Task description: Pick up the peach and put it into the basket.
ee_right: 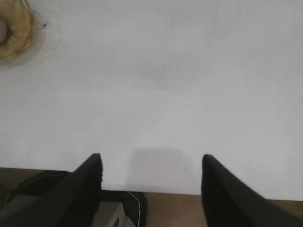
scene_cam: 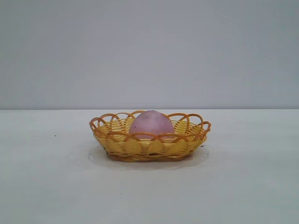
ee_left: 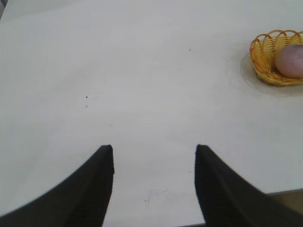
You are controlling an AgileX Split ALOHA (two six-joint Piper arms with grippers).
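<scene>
The peach [scene_cam: 151,124] is seated in the basket [scene_cam: 121,144]; with both grippers [ee_left: 154,156] [ee_right: 151,163] held wide and empty, little risk is judged.

The peach [scene_cam: 151,123] lies in the basket [scene_cam: 119,142], which stands on the table [scene_cam: 46,186]. Both grippers, the left gripper [ee_left: 154,156] and the right gripper [ee_right: 151,163], hang over the table well apart from the basket.

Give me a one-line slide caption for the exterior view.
Peach resting inside the wicker basket on the white table, no arms in frame.
</scene>
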